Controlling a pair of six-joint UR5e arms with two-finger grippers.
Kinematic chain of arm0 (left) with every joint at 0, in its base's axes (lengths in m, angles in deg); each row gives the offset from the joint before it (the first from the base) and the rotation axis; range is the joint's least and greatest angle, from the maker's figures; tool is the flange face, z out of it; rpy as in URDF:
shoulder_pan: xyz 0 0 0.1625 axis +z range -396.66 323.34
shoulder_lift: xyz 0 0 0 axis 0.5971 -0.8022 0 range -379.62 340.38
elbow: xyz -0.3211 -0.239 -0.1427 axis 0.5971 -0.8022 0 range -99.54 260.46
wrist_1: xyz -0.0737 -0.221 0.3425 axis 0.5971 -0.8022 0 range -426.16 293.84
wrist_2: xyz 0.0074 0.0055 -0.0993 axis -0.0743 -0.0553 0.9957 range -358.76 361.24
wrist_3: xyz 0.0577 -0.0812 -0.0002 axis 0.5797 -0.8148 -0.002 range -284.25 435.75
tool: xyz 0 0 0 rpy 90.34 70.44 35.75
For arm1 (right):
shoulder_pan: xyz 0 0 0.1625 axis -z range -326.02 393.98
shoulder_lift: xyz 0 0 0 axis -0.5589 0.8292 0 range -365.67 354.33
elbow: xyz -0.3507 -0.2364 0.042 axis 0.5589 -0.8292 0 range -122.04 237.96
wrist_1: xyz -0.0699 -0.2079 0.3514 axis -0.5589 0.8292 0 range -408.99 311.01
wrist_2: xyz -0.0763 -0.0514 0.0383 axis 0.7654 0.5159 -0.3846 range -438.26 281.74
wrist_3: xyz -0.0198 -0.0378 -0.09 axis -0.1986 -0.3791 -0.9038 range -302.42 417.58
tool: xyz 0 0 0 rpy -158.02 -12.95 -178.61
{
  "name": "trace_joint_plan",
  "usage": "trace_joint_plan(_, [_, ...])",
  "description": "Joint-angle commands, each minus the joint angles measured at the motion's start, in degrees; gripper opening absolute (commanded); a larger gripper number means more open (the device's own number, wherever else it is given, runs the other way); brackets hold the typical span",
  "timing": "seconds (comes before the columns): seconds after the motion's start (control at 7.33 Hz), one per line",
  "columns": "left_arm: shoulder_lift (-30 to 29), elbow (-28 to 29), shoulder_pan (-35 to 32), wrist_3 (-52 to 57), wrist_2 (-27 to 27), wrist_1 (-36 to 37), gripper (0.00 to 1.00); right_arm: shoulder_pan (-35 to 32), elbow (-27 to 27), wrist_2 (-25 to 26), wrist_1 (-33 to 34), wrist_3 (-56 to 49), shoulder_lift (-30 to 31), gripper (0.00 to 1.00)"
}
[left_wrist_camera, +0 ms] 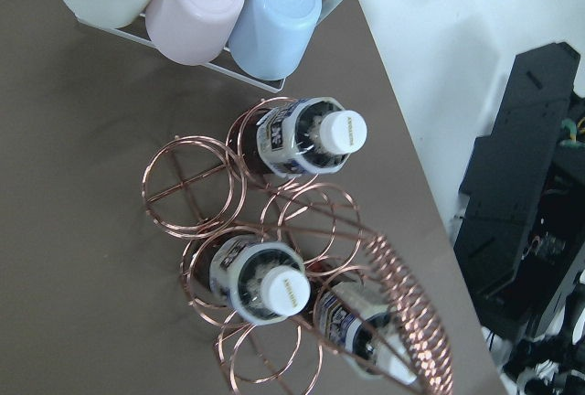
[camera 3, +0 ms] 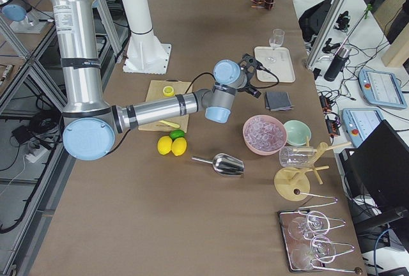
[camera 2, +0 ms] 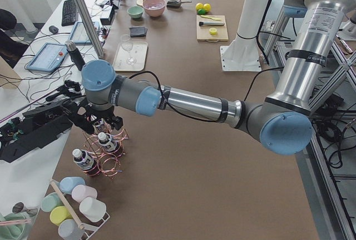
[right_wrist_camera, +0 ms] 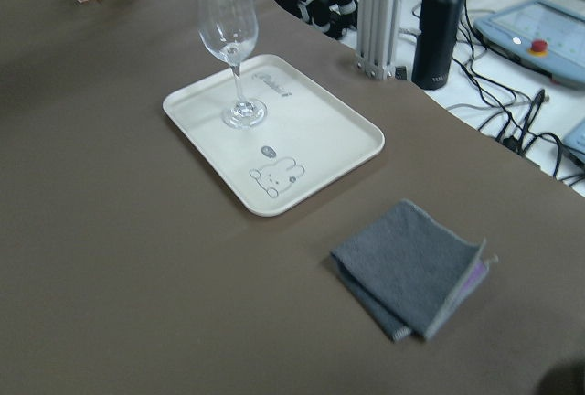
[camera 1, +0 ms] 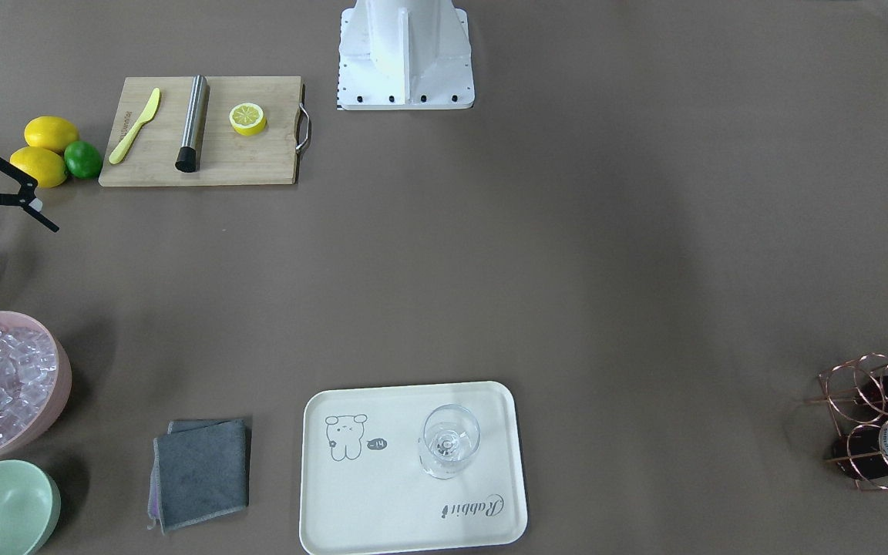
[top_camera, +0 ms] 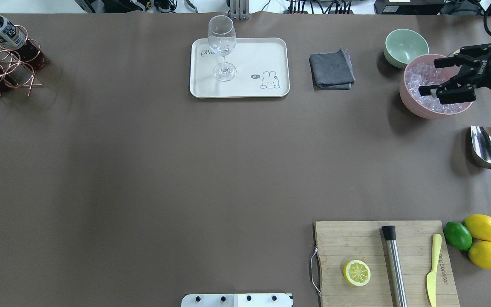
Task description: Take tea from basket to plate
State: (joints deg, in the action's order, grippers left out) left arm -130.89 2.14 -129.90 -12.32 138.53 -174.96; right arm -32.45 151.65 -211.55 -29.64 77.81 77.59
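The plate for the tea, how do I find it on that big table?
Look at the long brown table, at the middle of the edge farthest from the robot's base. The plate lies there beside a folded grey cloth. It is the only flat cream rectangle, with a little animal drawing and a wine glass standing on it.

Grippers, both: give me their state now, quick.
Left gripper: open, holding nothing; it shows only in the left side view, above the basket.
Right gripper: open, holding nothing.
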Motion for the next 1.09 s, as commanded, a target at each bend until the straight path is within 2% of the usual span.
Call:
trace_joint_plan(0.0, [-3.06,4.75,4.56,-14.66,-7.39,-9.4,0.95,8.28,-8.86,8.87,-22.88,5.06,-5.72,1.0])
trace_joint_plan(0.14, [-3.08,4.85,4.91,-14.68,-7.56,-9.49,0.9,12.51,-10.53,12.4,-30.08,5.08,-6.26,1.0])
trace_joint_plan(0.27, [-3.08,4.85,5.35,-15.29,-11.13,-9.49,0.75,14.9,-10.98,11.74,-31.64,4.99,-8.44,1.0])
trace_joint_plan(0.55, [-2.81,4.33,5.53,-17.58,-11.26,-9.41,0.19,16.85,-10.46,8.75,-35.69,-1.21,-12.14,1.0])
trace_joint_plan(0.68, [-2.64,4.15,5.44,-18.1,-11.17,-9.41,0.0,17.29,-9.93,9.27,-35.78,-0.12,-12.59,1.0])
trace_joint_plan(0.95, [-2.2,1.88,5.35,-19.16,-10.9,-8.44,0.0,18.34,-10.11,11.72,-35.87,4.62,-14.52,1.0])
